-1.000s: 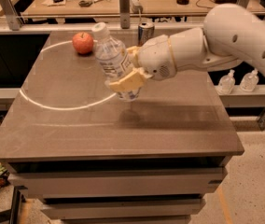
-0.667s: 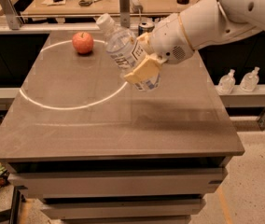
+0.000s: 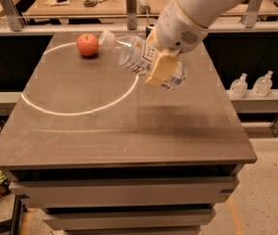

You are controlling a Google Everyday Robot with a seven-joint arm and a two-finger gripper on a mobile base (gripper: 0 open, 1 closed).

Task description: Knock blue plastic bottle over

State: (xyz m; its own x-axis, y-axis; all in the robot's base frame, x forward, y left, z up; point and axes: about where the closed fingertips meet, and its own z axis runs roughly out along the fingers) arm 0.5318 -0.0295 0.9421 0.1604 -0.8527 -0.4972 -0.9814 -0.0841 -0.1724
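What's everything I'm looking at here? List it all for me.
blue plastic bottle: one, clear bluish with white cap, tilted over the table, cap toward the apple
apple: one, red, table's far left
table: one, dark grey-brown, centre
pump bottles: two, clear, right of the table, lower down
arm: one, white, entering from upper right
gripper: one, tan, shut on the bottle's lower half

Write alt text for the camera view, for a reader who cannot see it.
A clear plastic bottle leans steeply over a brown table, cap pointing toward a red apple, with the robot's gripper against its lower half. Two pump bottles stand on a side shelf.
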